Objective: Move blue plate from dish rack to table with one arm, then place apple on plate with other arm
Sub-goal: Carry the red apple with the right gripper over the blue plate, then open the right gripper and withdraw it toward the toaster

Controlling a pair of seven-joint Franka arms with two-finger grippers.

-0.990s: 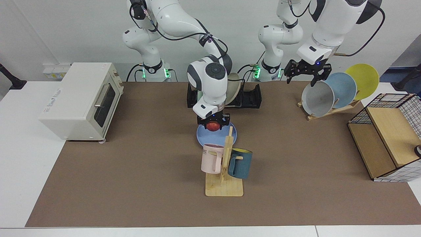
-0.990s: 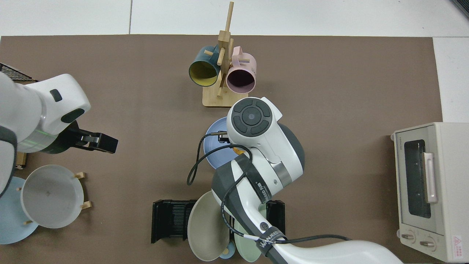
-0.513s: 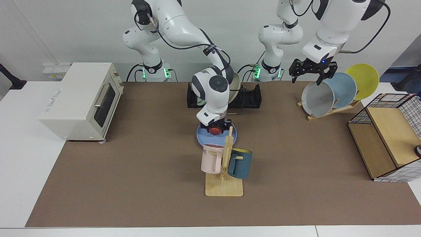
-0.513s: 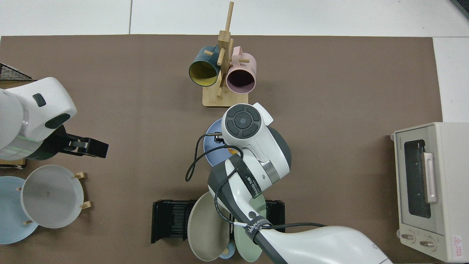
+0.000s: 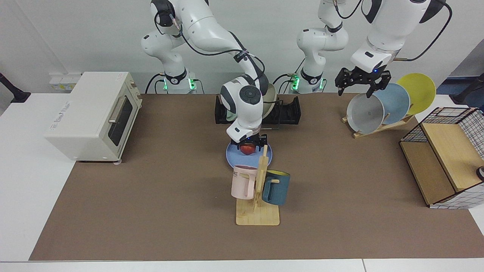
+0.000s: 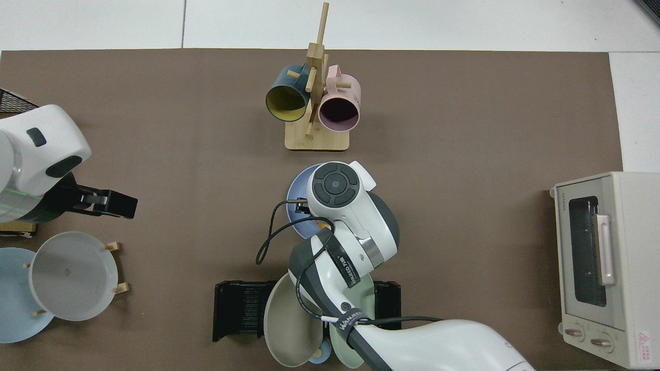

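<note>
Lowered a bit more, that's what was noticed: the right gripper (image 5: 247, 146) had been brought down with the apple (image 5: 247, 149) until the fruit sat at, or just about at, the blue plate (image 5: 231, 156). Meanwhile the left gripper (image 5: 362, 87) had been lifted slightly and pulled further off.

So the apple was found right between the right jaws, low over the plate's middle, with plate rim seen all round below them. Whether it was gripped or already let go couldn't be made out from the facing view. From above it was hidden under the wrist, with only a crescent of plate (image 6: 296, 198) exposed. No real long axis to a round apple, so nothing hung on that.

The plate itself was laid flat on the table (image 5: 151, 189), off the dish rack (image 5: 287, 111), which was left behind the jaws. The mug tree (image 5: 261, 181) was parked just in front of them, close enough that a straight-up retreat would probably be wanted.

The left gripper was held spread wide and empty, well off to the side above the grey plate (image 5: 365, 113) on the wooden stand (image 5: 378, 126), waiting. The right arm was clearly the nearer one.
</note>
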